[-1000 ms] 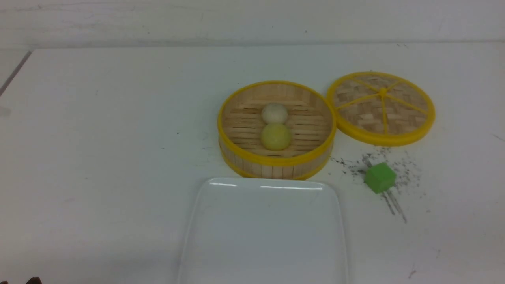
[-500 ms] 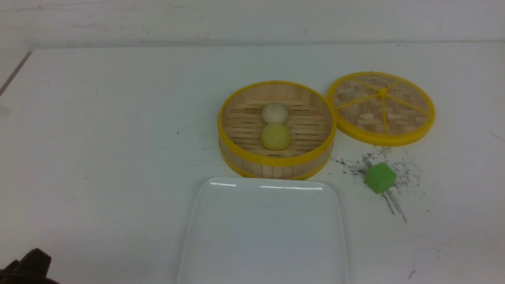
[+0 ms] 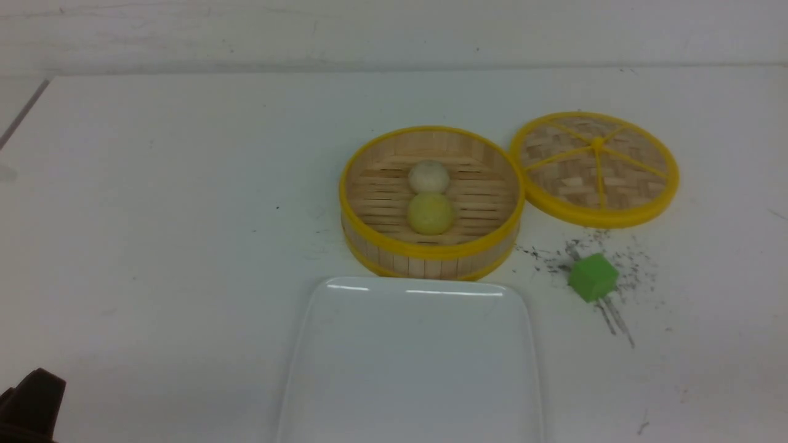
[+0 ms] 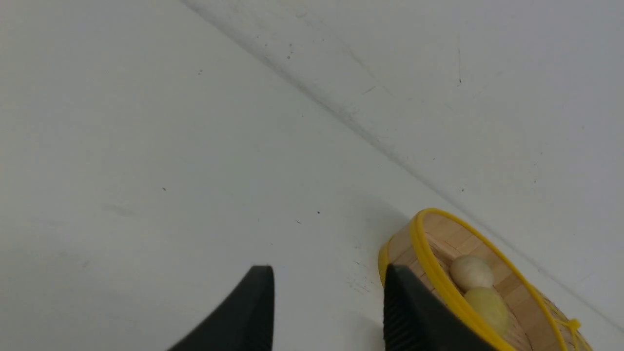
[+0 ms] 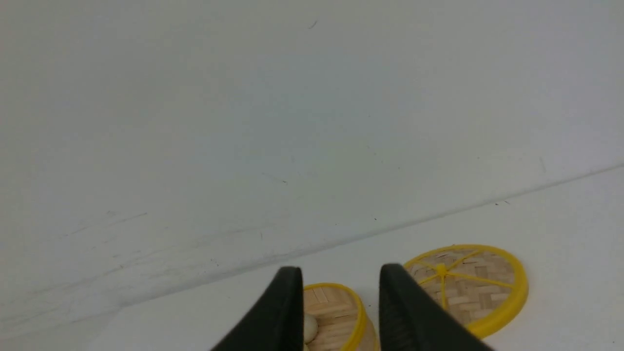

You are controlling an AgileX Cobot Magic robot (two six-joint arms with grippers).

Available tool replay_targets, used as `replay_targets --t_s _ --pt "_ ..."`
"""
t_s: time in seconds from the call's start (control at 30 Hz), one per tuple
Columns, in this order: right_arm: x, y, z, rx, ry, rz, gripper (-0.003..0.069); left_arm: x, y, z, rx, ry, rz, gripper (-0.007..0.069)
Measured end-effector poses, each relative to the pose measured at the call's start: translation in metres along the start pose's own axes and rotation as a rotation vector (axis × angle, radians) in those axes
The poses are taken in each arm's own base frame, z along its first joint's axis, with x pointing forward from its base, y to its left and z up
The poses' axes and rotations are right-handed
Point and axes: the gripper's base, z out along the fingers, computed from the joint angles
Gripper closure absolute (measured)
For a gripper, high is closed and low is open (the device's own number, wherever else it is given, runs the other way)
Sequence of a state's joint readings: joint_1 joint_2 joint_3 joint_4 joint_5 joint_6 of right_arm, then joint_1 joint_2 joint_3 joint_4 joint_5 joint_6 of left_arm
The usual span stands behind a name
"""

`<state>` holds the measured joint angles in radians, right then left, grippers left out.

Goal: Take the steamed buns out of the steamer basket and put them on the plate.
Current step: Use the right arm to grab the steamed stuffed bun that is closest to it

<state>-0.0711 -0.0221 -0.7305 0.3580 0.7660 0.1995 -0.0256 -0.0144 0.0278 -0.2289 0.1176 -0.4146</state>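
Observation:
The steamer basket [image 3: 431, 252] stands at mid-table with the pale bun [image 3: 428, 176] behind the yellow bun [image 3: 430, 213] inside it. The white plate [image 3: 411, 369] lies just in front of it, with nothing on it. My left gripper [image 4: 329, 275] is open and empty, far from the basket [image 4: 424, 253], where both buns show: the pale bun [image 4: 470, 272] and the yellow bun [image 4: 489, 306]. Only a dark part of the left arm [image 3: 31, 409] shows at the front view's bottom left. My right gripper [image 5: 341, 275] is open and empty, well back from the basket [image 5: 336, 312].
The flat woven lid [image 3: 595, 167] lies to the right of the basket, also in the right wrist view [image 5: 470, 287]. A green cube [image 3: 592, 277] sits among dark scuff marks in front of the lid. A wall runs along the table's far edge.
A dark part of the left arm has come into the front view's bottom-left corner. Basket, buns, plate, lid and cube have not moved.

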Motion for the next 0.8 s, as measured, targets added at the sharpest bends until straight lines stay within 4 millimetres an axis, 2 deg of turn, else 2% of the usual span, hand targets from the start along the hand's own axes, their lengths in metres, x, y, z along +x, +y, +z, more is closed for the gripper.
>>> replay_targets --t_s 0.27,0.47,0.7,0.8 --pt "0.007 -0.001 0.0 0.011 0.076 0.004 0.0417 0.0 0.0 0.0 -0.001 0.0 0.037 0.0293" --pt "0.01 0.001 -0.001 -0.012 0.111 -0.001 0.0417 0.001 0.0 0.0 0.002 0.014 -0.094 0.0321" --pt "0.015 0.007 0.0 -0.082 0.176 -0.066 0.0417 0.004 0.001 0.0 -0.01 0.05 -0.095 0.0323" --pt "0.017 0.011 0.012 -0.146 0.27 -0.093 0.0417 -0.009 -0.012 -0.004 0.014 0.048 -0.016 0.0323"
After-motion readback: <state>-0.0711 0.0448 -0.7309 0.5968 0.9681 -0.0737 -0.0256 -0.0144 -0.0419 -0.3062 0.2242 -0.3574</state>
